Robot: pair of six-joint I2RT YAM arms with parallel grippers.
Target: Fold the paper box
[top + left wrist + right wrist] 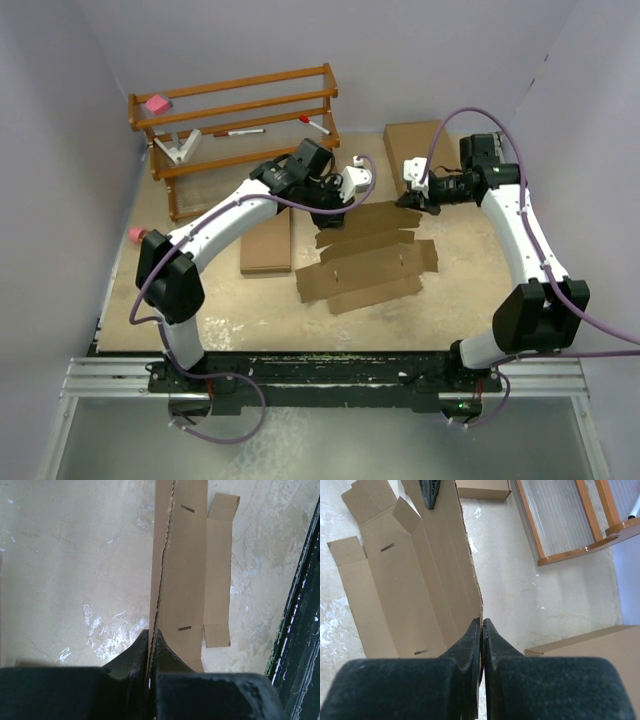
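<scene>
Top external view: the paper box (370, 270) lies unfolded in the middle of the table (230, 300), its slots and end tabs facing up. Its far long flap is caught at both ends. The left claw (336, 210) is clenched on the left end and the right claw (412, 203) on the right end.

Left wrist view: the left claw (151, 647) has its jaws pressed tight on the flap's wavy cut edge, which runs straight away from the camera. The rest of the paper box (187, 570) lies flat to the right of that edge.

Right wrist view: the right claw (481, 630) pinches the same edge from the other end, and the flap rises off the flat panels (405, 590) beside it. The left claw (431, 494) shows at the far end of it.

At the back left a wooden rack (235, 100) holds a pink block (157, 103) on its top rail. Lower down it holds a white bracket (180, 148), a marker (245, 131) and a red-tipped pen (313, 123).

A folded flat box (267, 245) lies on the table just left of the paper box, and another box (415, 140) sits at the back right
</scene>
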